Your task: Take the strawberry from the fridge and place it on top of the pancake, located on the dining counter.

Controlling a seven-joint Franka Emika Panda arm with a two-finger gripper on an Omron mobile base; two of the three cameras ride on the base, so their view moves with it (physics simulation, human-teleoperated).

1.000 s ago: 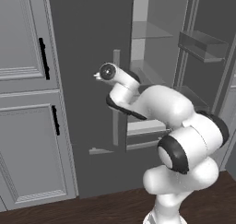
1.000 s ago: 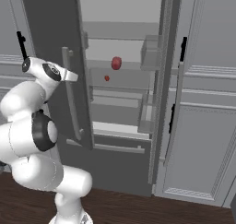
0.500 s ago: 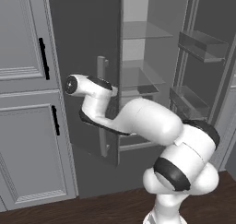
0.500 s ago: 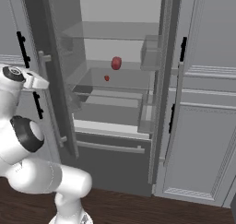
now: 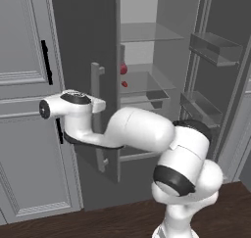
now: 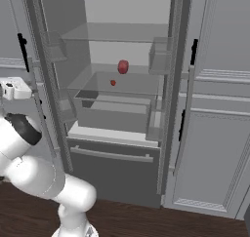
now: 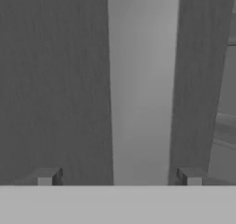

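Observation:
The fridge (image 6: pixel 117 167) stands with both doors swung open. On a glass shelf inside lies the small red strawberry (image 6: pixel 113 83) (image 5: pixel 125 84), with a larger red fruit (image 6: pixel 123 66) just behind it. My gripper (image 7: pixel 118 176) is at the left door's light grey bar handle (image 7: pixel 142 80) (image 5: pixel 96 114). It is open, and the fingertips (image 7: pixel 46 176) stand wide on either side of the bar without touching it. From the base, the gripper (image 5: pixel 100 105) (image 6: pixel 32 89) sits at mid-height on that handle. The pancake and the dining counter are out of view.
Grey panelled cabinets with black handles flank the fridge on the left (image 5: pixel 24 85) and right (image 6: pixel 219 109). The open right door (image 5: pixel 215 46) carries clear bins and juts toward me. A clear drawer (image 6: pixel 114 111) sits under the fruit shelf. The floor is dark wood.
The left fridge door has swung out wide with my hand on its handle. The jaws, shut on the bar before, now stand open around it.

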